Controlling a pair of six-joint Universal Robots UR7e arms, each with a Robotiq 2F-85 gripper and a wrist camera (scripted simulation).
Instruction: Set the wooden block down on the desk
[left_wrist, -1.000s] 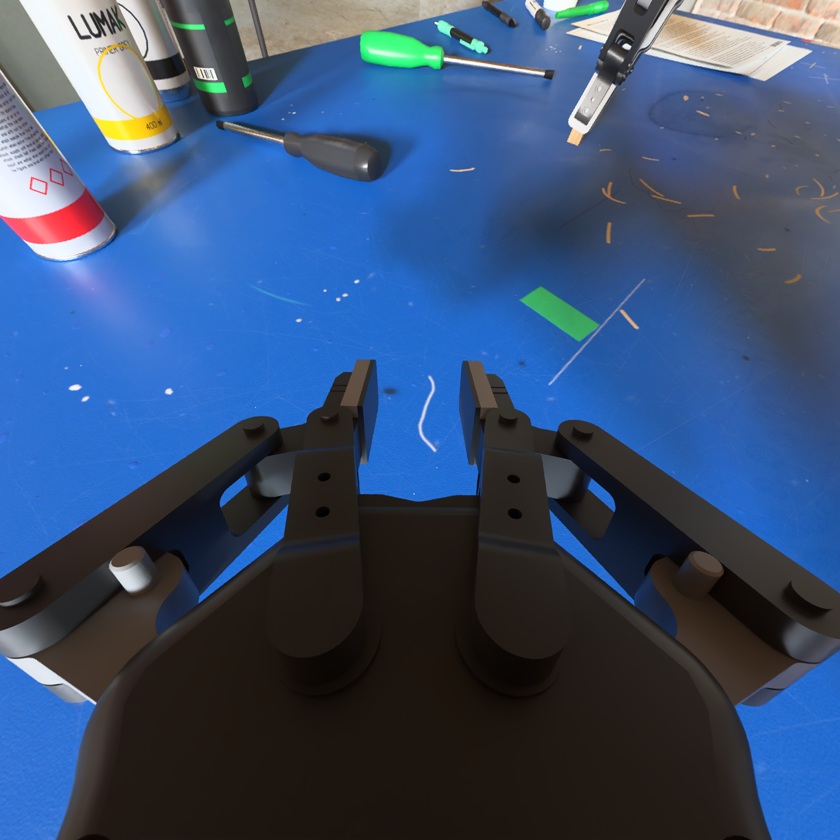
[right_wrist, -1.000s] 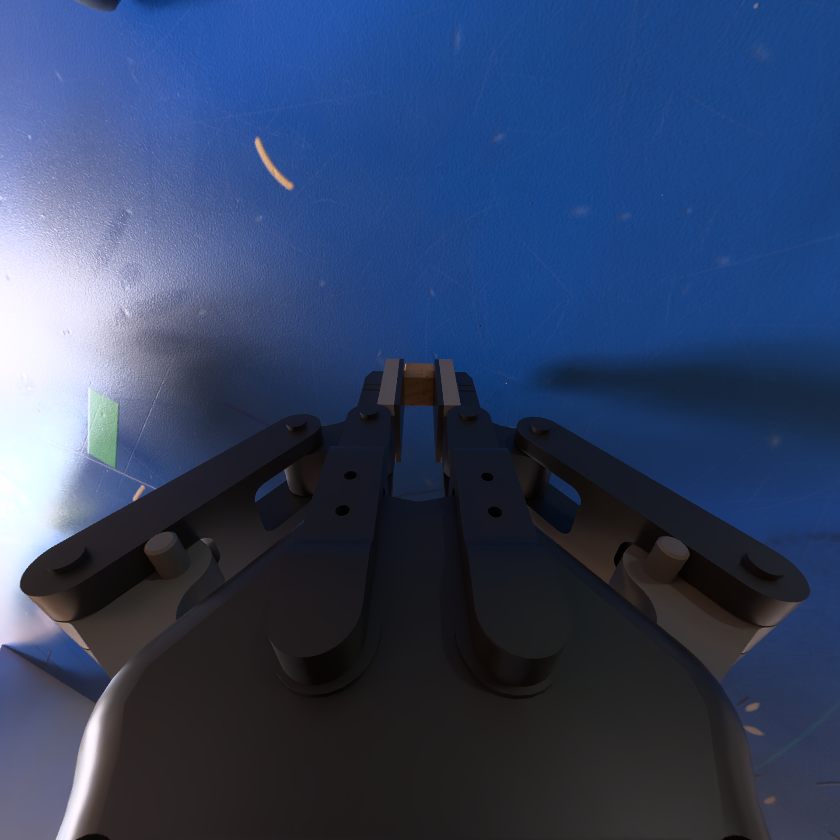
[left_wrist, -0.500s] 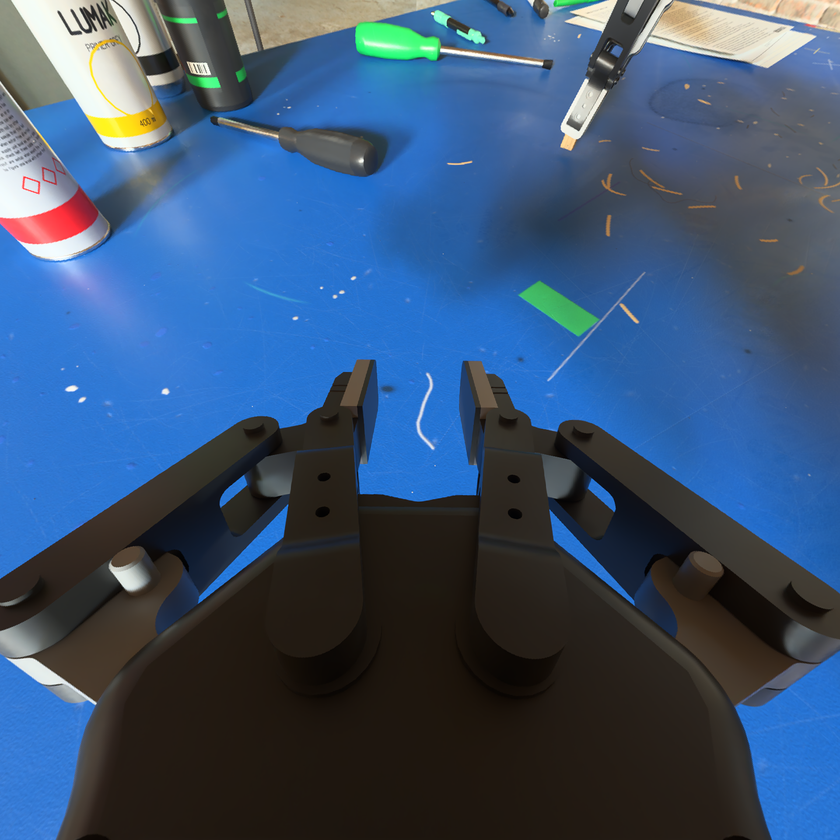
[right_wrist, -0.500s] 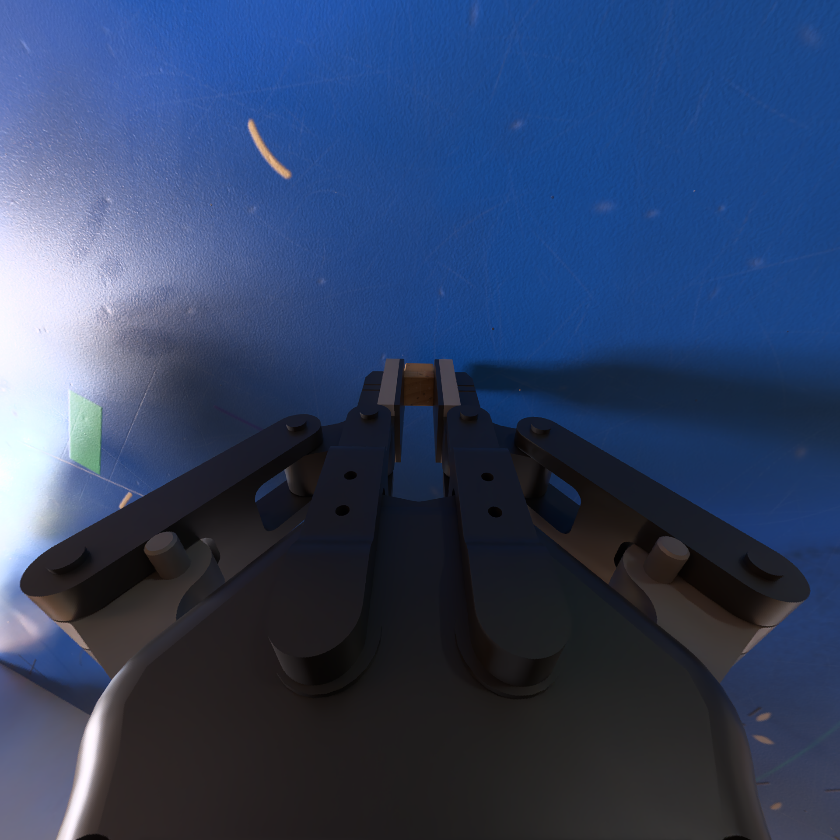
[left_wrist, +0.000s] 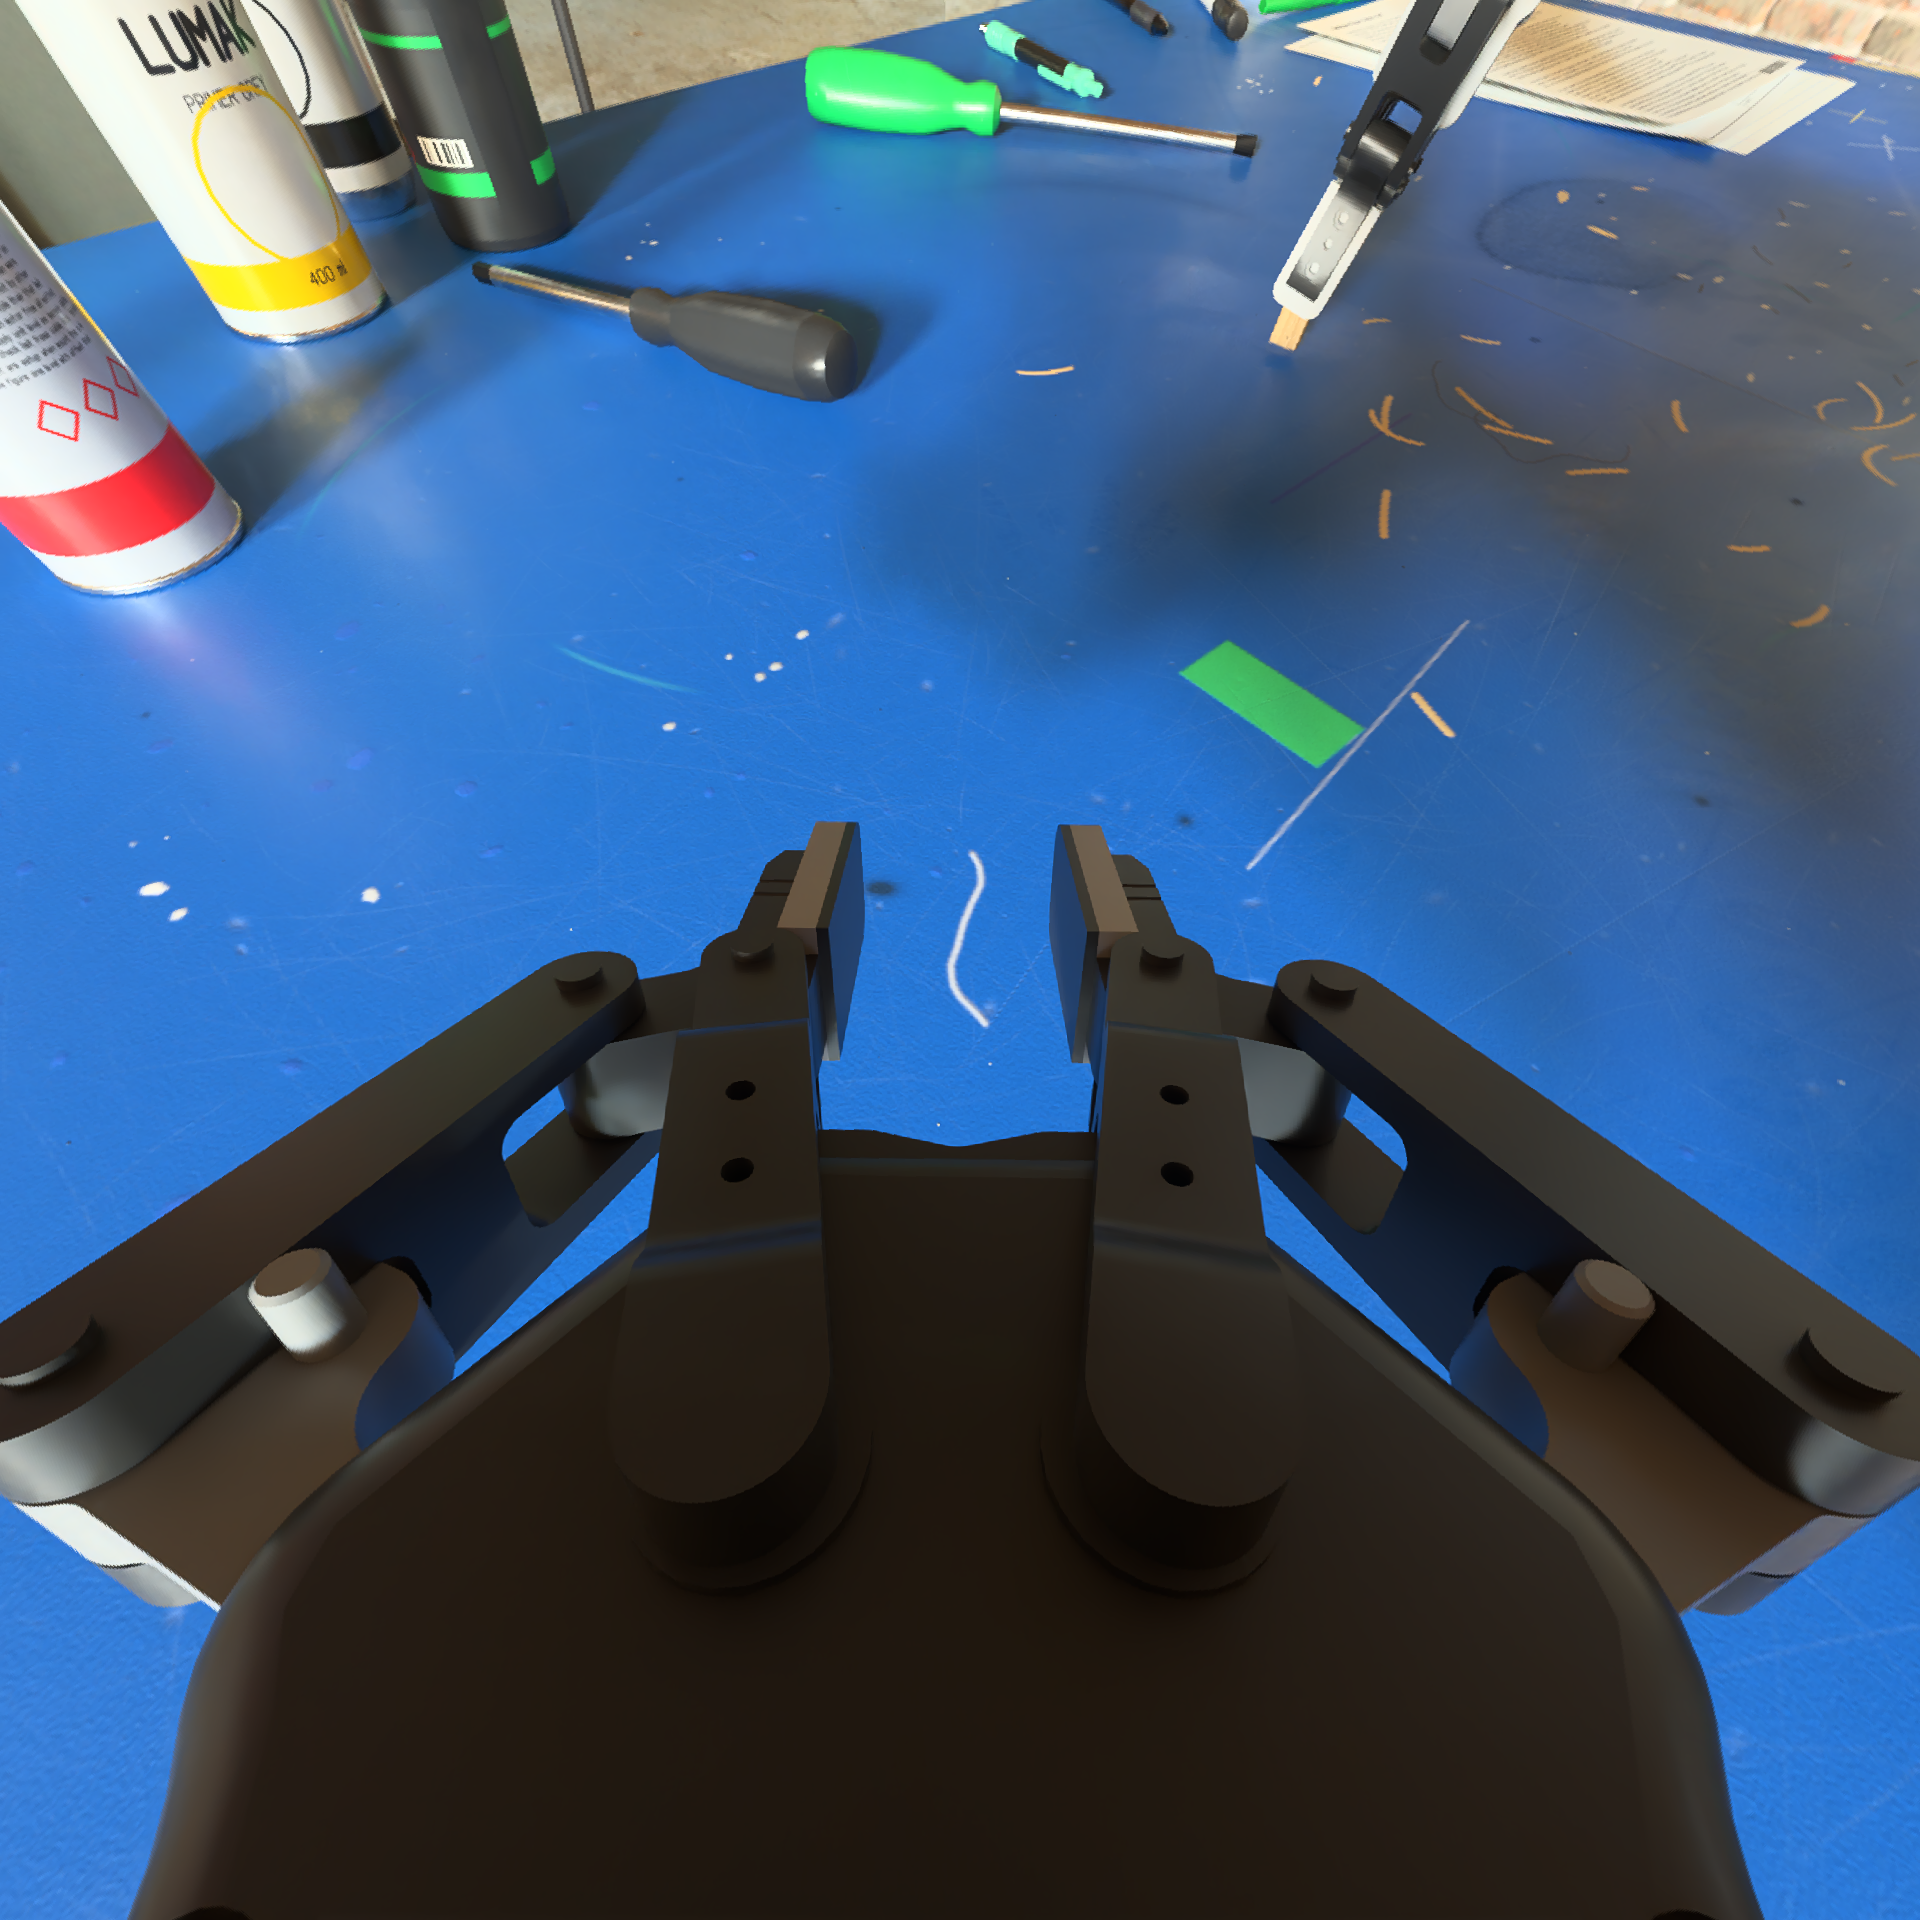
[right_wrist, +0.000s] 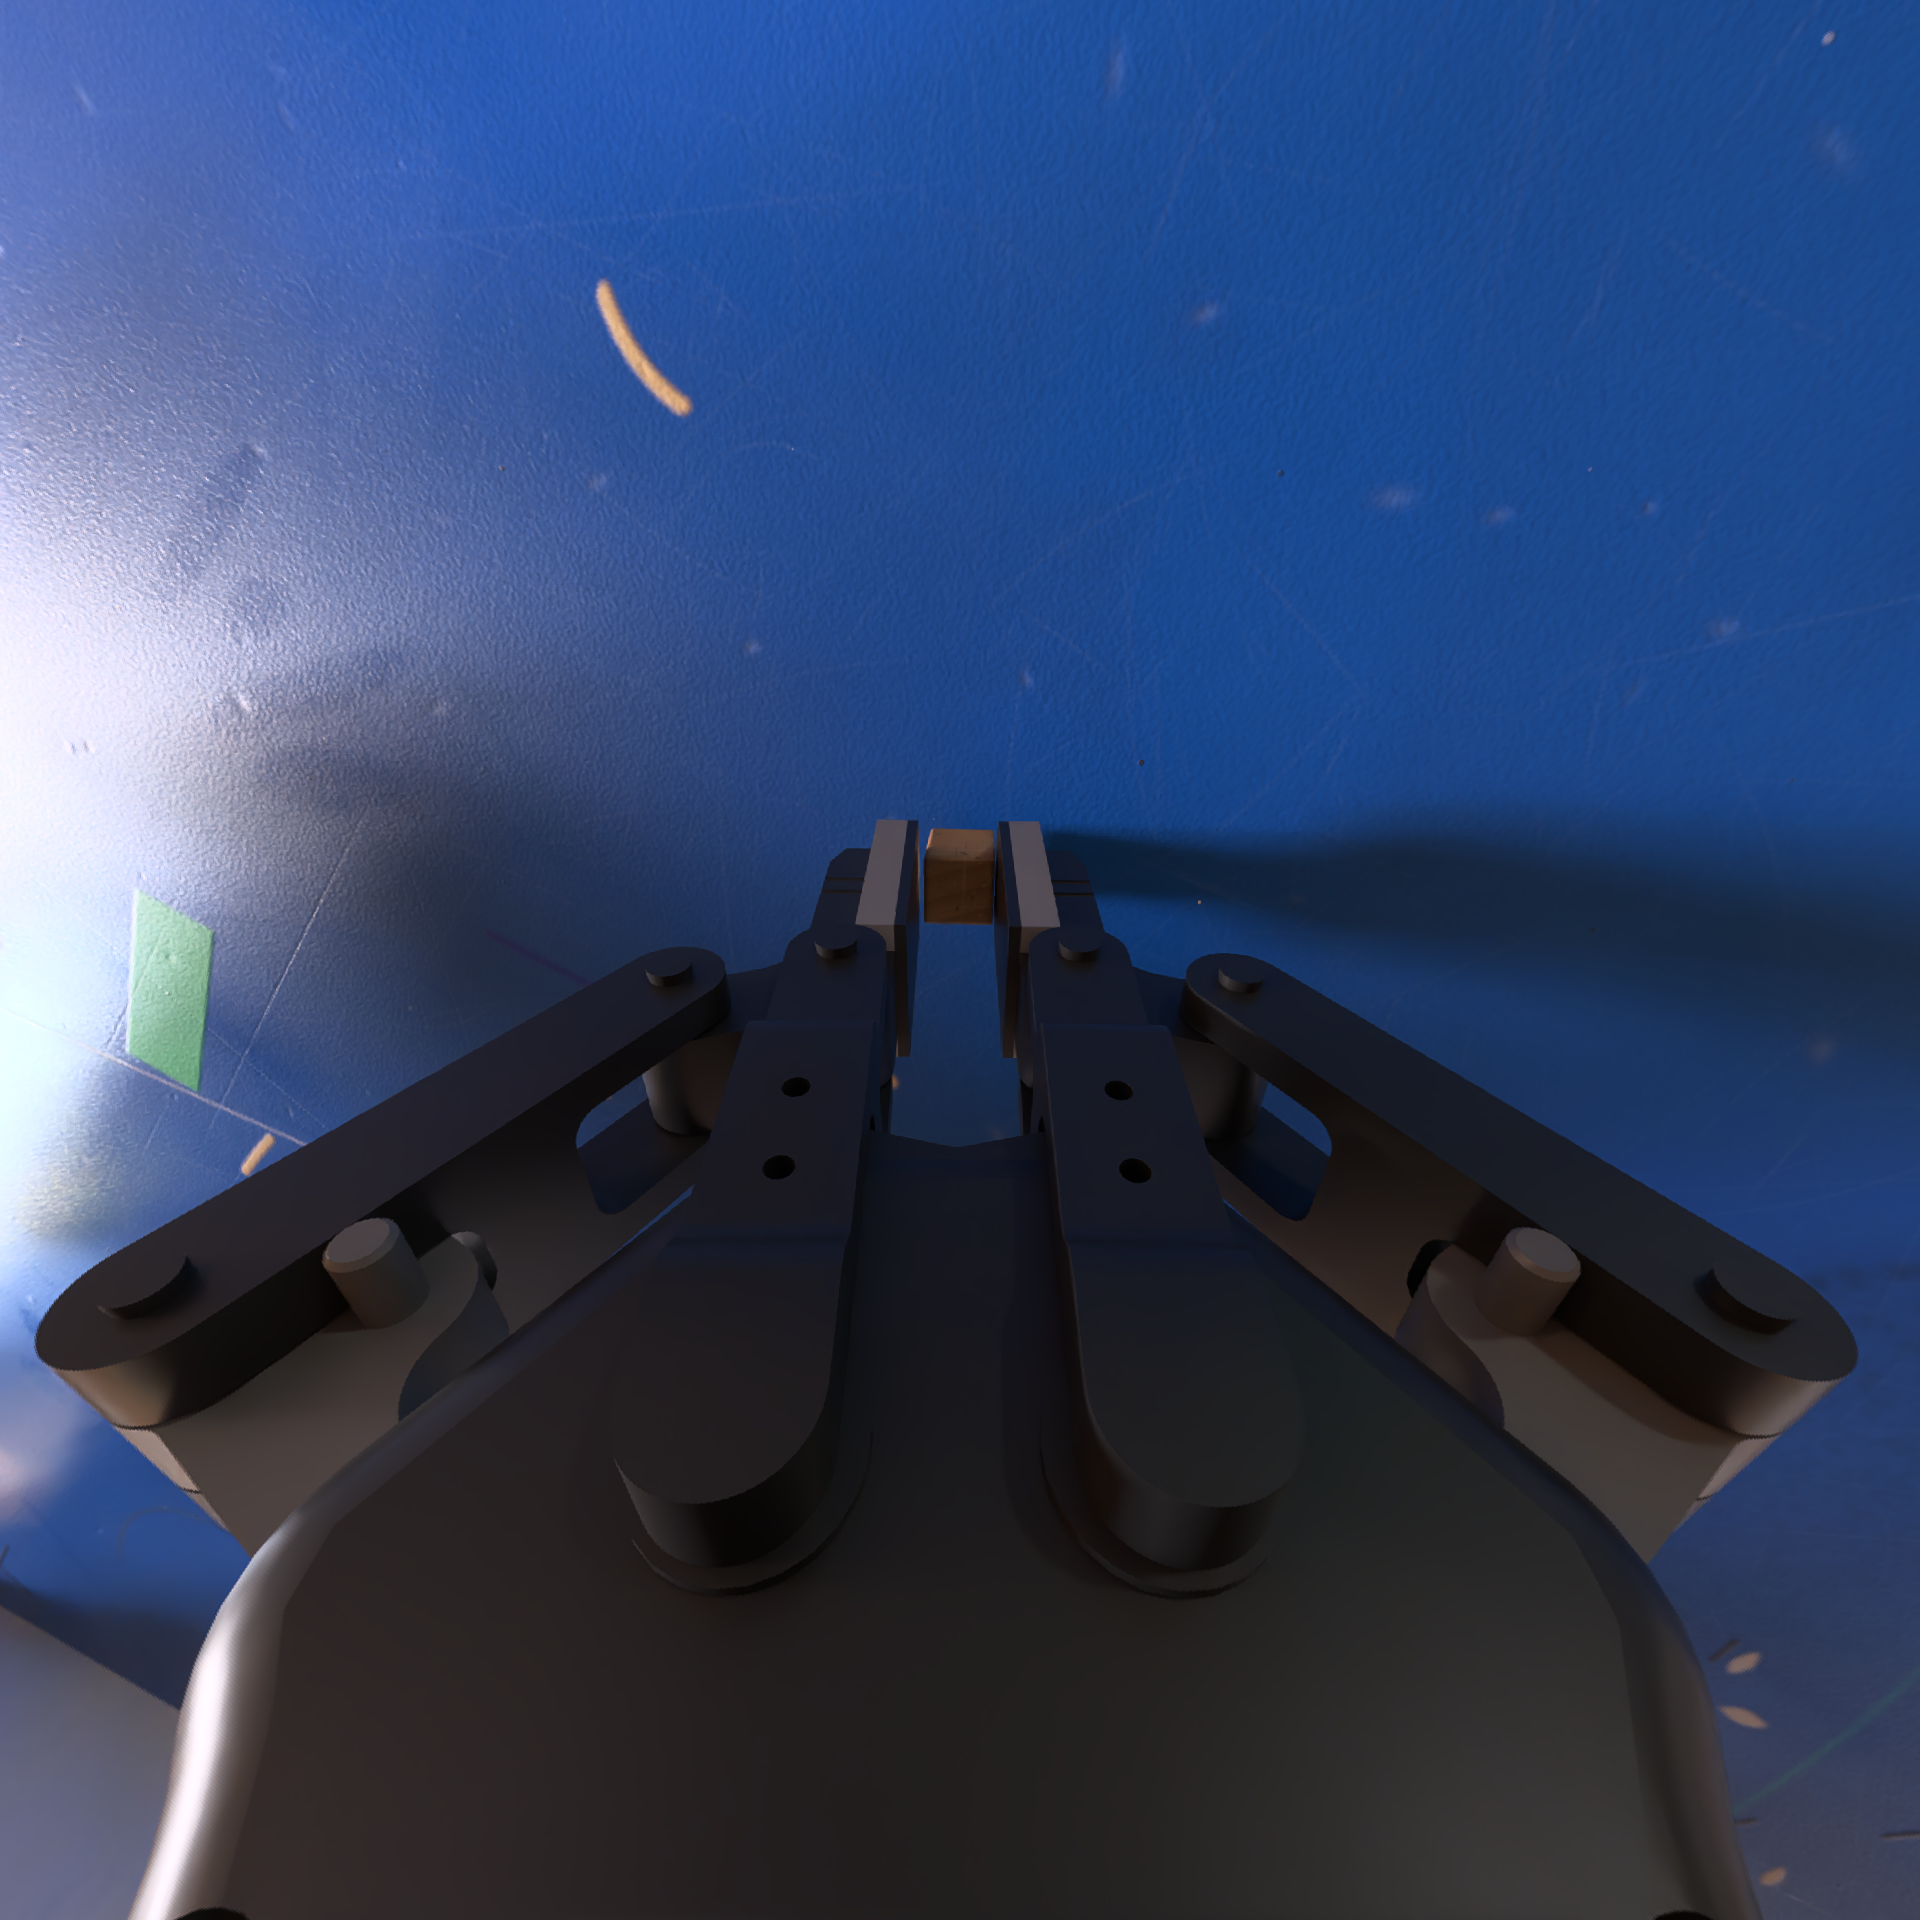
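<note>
While the blue desk (left_wrist: 727, 582) fills both views, scuffed and flecked with white, the left gripper (left_wrist: 956, 883) hangs low over a bare patch of it, jaws spread apart with nothing between them but a white squiggle (left_wrist: 966, 940) on the surface. Four spray cans stand at the far left: a white one with a red band (left_wrist: 94, 457), a white one with a yellow band (left_wrist: 249, 177), a white one with a black band, and a black one with green stripes (left_wrist: 468, 114). Papers (left_wrist: 1621, 73) lie at the far right edge. A green screwdriver (left_wrist: 987, 104) and a dark grey screwdriver (left_wrist: 717, 327) lie beyond the left gripper, well apart from each other. A green tape patch (left_wrist: 1270, 703) sits flat, near the middle of the desk. Orange shavings (left_wrist: 1496, 421) are scattered to the right.

Farther off, the right gripper (left_wrist: 1299, 312) points steeply down, jaws clenched on the block (right_wrist: 958, 875), which sits pinched between the fingertips. From the left wrist view the block's lower end (left_wrist: 1286, 330) looks at or just above the desk; I cannot tell whether it touches.
</note>
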